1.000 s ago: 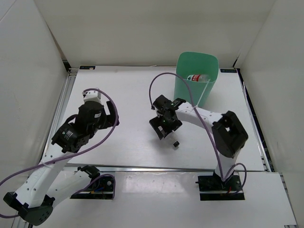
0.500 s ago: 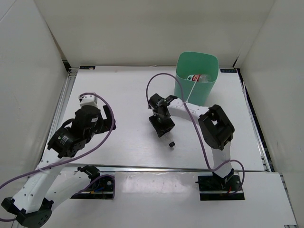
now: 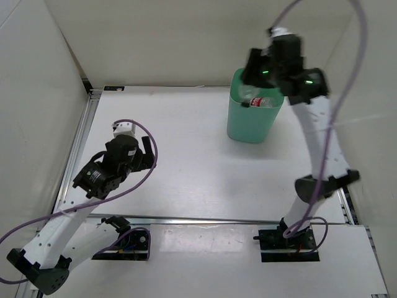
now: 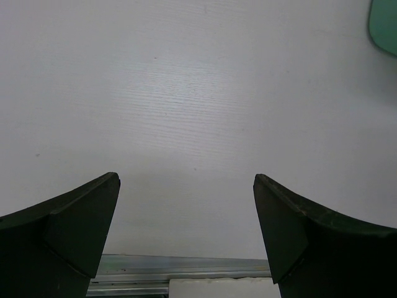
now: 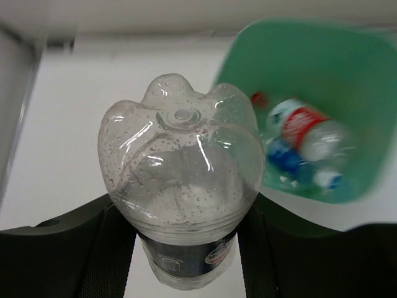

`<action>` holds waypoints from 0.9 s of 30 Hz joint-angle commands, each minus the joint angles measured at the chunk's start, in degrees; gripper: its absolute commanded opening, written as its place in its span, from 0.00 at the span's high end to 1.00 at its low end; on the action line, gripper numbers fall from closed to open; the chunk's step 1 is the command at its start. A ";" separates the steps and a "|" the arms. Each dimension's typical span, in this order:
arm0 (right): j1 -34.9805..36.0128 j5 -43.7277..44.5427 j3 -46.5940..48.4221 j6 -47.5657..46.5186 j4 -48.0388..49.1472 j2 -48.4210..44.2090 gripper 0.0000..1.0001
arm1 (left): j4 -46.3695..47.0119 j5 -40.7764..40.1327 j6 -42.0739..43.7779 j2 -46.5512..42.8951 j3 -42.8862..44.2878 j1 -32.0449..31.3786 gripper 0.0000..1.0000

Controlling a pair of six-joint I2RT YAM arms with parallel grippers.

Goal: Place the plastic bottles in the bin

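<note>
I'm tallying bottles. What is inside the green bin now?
Inside the bin lie a red-labelled bottle and a blue-labelled bottle beside it. Both are blurred. Anything beneath them is hidden, as is the part behind the held bottle.

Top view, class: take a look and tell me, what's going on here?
The right arm is raised high beside the tall mint-green plastic bin, its jaws shut on a clear plastic bottle with a dark label, not yet dropped in. A red-labelled clear bottle and a blue-labelled one already lie inside the bin. The left arm hangs over the white table, jaws open and holding nothing.
</note>
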 commanded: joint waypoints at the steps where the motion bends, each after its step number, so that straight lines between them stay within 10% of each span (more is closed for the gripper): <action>1: -8.15 -0.97 -6.11 3.85 6.59 -8.71 0.62 | 3.33 0.86 2.86 2.63 1.01 -0.17 0.00; 8: -21.16 -6.51 -2.36 1.91 14.00 -0.93 0.62 | 4.91 1.39 4.80 6.06 2.59 -0.17 0.00; 18: -21.71 -11.77 2.57 2.70 18.65 10.52 0.46 | 4.91 0.86 2.87 6.07 0.92 -0.17 0.00; 21: -21.71 -13.55 1.43 3.32 19.19 11.75 0.30 | 3.86 0.33 2.25 5.36 0.39 -0.17 0.00; 23: -21.01 -12.33 0.90 3.93 19.19 11.75 0.00 | 3.16 -0.19 1.72 4.84 0.39 -0.17 0.00; 27: -20.39 -4.09 0.38 7.27 14.63 8.96 0.00 | 1.49 -2.48 0.50 4.14 0.39 -0.17 0.00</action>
